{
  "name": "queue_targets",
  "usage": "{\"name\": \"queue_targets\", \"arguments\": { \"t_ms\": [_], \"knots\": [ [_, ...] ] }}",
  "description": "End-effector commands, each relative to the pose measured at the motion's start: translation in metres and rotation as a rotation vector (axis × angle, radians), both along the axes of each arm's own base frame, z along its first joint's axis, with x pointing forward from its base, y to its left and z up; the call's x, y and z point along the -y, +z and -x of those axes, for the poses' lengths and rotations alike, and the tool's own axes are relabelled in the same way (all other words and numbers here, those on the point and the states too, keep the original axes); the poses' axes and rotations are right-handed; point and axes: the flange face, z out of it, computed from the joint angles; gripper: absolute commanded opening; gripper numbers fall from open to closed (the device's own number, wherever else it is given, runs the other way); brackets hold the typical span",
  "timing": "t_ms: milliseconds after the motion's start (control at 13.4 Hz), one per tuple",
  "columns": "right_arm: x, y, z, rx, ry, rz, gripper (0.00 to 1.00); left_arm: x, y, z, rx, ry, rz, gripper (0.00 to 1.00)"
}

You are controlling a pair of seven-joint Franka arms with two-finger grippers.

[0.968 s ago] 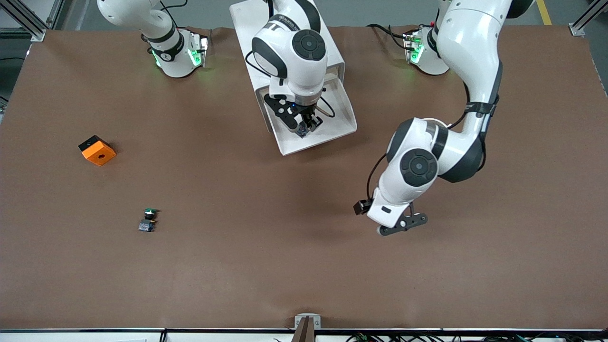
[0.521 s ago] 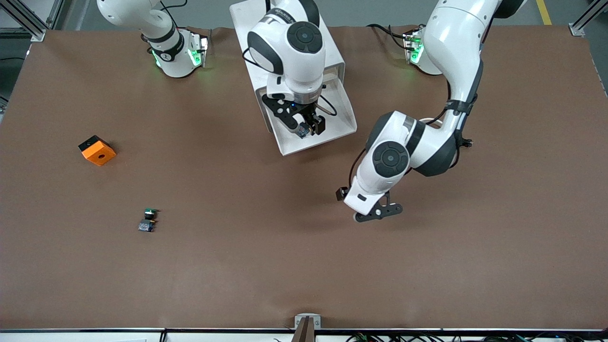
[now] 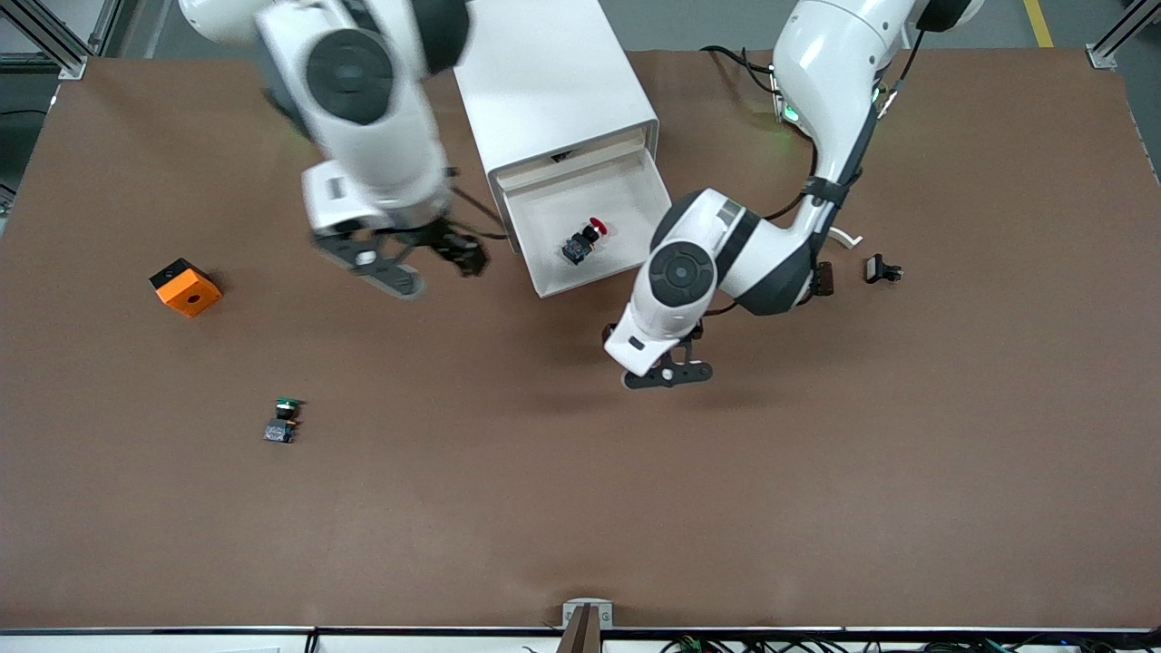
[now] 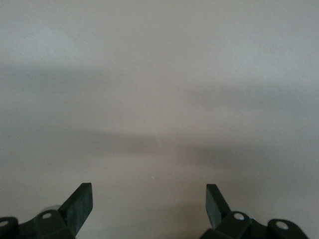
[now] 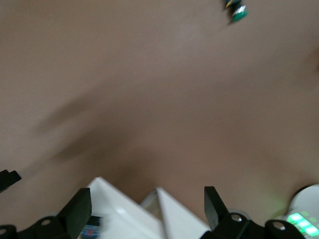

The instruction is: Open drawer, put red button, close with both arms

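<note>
**With the red button in the open drawer, only the closing remained**

While both arms hung over the brown table [image 3: 580,508], the white cabinet [image 3: 553,82] stood at the edge where the robots' bases are, between them. Its top drawer [image 3: 635,195] was pulled out toward the front camera, so the opening step looked done.

The right arm, blurred in the front view, held the right gripper [image 3: 399,263] over bare table beside the drawer, toward the right arm's end. Its wrist view showed the two fingers spread wide with nothing between them. The left gripper [image 3: 668,374] hovered over bare table just past the drawer's front corner, on the side toward the front camera. Its fingers were likewise spread apart and empty in its wrist view.

An orange cube [image 3: 185,287] sat well away toward the right arm's end. A small black part [image 3: 882,269] lay toward the left arm's end. A green-capped switch [image 3: 283,420] lay nearer the front camera than the cube, untouched.

The red button [image 3: 585,239] lay on its side inside the drawer, near the middle of the tray floor, touched by neither gripper. Placing therefore seemed complete. Judging by this, what was left was the last step: bringing the left gripper to the drawer front and pushing it shut.
</note>
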Motion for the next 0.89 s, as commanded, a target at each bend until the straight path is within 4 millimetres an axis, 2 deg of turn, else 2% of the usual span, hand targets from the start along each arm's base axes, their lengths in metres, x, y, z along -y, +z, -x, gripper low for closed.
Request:
{"name": "queue_targets", "arguments": {
  "t_ms": [0, 223, 372, 596, 670, 819],
  "knots": [
    [0.091, 0.025, -0.018, -0.026, 0.128, -0.036, 1.00, 0.017, 0.009, 0.022, 0.013, -0.034, -0.009, 1.00],
    [0.181, 0.026, -0.043, -0.046, 0.259, -0.072, 1.00, 0.038, 0.006, 0.043, -0.008, -0.074, 0.004, 1.00],
    [0.240, 0.025, -0.050, -0.064, 0.341, -0.099, 1.00, 0.052, 0.006, 0.057, -0.022, -0.102, 0.017, 1.00],
    [0.316, 0.025, -0.053, -0.071, 0.405, -0.119, 1.00, 0.065, 0.000, 0.081, -0.056, -0.137, 0.024, 1.00],
    [0.332, 0.022, -0.052, -0.082, 0.404, -0.126, 1.00, 0.063, 0.005, 0.087, -0.058, -0.141, 0.021, 1.00],
    [0.336, 0.020, -0.048, -0.114, 0.420, -0.124, 1.00, 0.056, 0.005, 0.099, -0.071, -0.149, 0.007, 1.00]
  ]
}}
